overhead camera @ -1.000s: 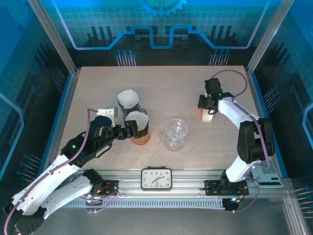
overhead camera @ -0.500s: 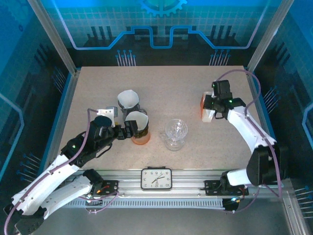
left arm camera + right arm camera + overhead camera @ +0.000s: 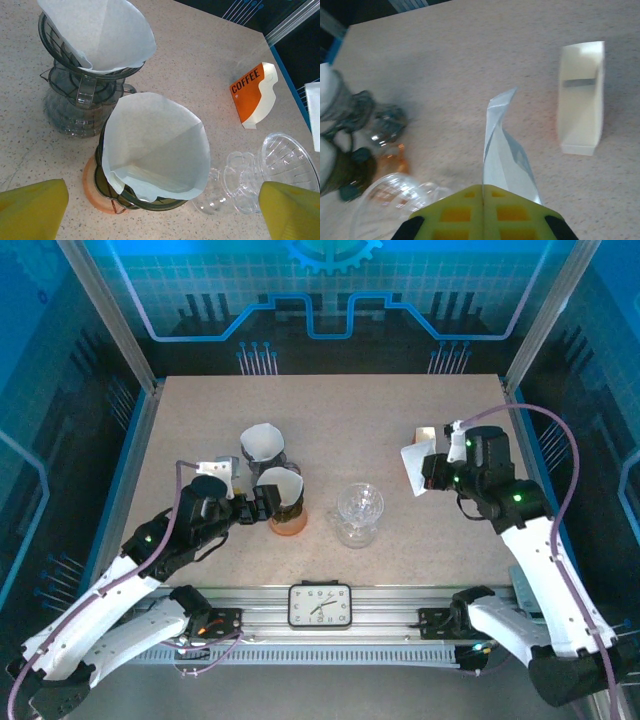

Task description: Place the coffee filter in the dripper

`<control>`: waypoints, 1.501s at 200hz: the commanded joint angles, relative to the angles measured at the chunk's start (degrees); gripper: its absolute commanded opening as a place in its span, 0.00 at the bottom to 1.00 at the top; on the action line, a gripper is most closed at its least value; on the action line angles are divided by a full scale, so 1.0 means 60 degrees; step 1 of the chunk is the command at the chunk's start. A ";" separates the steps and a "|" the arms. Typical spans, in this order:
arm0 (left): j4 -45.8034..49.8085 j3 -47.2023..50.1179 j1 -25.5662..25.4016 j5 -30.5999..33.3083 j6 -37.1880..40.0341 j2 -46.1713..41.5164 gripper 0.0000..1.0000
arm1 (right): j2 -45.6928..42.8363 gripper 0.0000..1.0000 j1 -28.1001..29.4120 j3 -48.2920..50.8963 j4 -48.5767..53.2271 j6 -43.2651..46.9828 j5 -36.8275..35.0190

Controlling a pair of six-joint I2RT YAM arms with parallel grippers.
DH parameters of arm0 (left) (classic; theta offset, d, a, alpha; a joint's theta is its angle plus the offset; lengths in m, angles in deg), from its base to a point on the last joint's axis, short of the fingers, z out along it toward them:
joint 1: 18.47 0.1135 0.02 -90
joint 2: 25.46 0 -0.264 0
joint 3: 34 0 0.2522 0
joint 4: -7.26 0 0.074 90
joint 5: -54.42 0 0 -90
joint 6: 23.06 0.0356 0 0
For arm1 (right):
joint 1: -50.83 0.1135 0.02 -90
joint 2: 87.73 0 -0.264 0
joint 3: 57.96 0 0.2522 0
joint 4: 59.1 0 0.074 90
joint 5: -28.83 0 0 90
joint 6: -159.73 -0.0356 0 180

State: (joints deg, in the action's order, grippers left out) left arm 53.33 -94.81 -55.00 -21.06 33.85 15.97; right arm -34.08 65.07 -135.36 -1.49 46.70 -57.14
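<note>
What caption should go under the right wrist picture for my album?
Right tool pinches a folded coffee filter, with the white box beyond it.

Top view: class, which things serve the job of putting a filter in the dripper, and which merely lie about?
In the job: folded filter in the right gripper; empty clear dripper.
Lying about: clock; grey lined dripper; orange-based lined dripper; COFFEE box.

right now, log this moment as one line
left pincer open at filtered orange-base dripper | right pincer shut on paper filter, beside COFFEE box | clear dripper empty | stage: filter not yet placed
</note>
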 commanded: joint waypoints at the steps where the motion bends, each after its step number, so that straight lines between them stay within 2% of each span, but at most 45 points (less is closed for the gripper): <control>1: 0.0077 -0.0274 0.0061 -0.0185 -0.0053 0.0004 0.99 | -0.0167 0.00 0.0298 -0.0711 0.1333 0.0122 0.1578; 44: 0.0063 -0.0203 0.0054 -0.0267 -0.0114 -0.0004 0.99 | 0.0251 0.00 0.1436 -0.1803 0.2810 0.0145 0.2183; 93: -0.0025 0.0054 0.0054 -0.0400 -0.0030 -0.0046 0.99 | 0.1573 0.00 0.2852 -0.3135 0.4270 0.0192 0.1427; 165: -0.0076 0.0190 0.0061 -0.0647 0.0167 -0.0138 0.99 | 0.3436 0.00 0.3679 -0.4906 0.5865 0.0383 -0.0072; 238: -0.0349 0.0470 0.0055 -0.1153 -0.0034 -0.0211 0.99 | 0.5051 0.00 0.4518 -0.6135 0.6527 0.0626 -0.0835; 300: -0.0347 0.0538 0.0058 -0.1254 -0.0062 -0.0267 0.99 | 0.5962 0.00 0.5007 -0.6595 0.6597 0.0926 -0.0987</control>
State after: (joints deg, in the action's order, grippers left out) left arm 52.00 -92.27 -55.00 -27.31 33.83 15.30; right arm -0.09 94.03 -173.52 36.15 50.74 -62.28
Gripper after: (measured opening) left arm 0.990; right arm 0.060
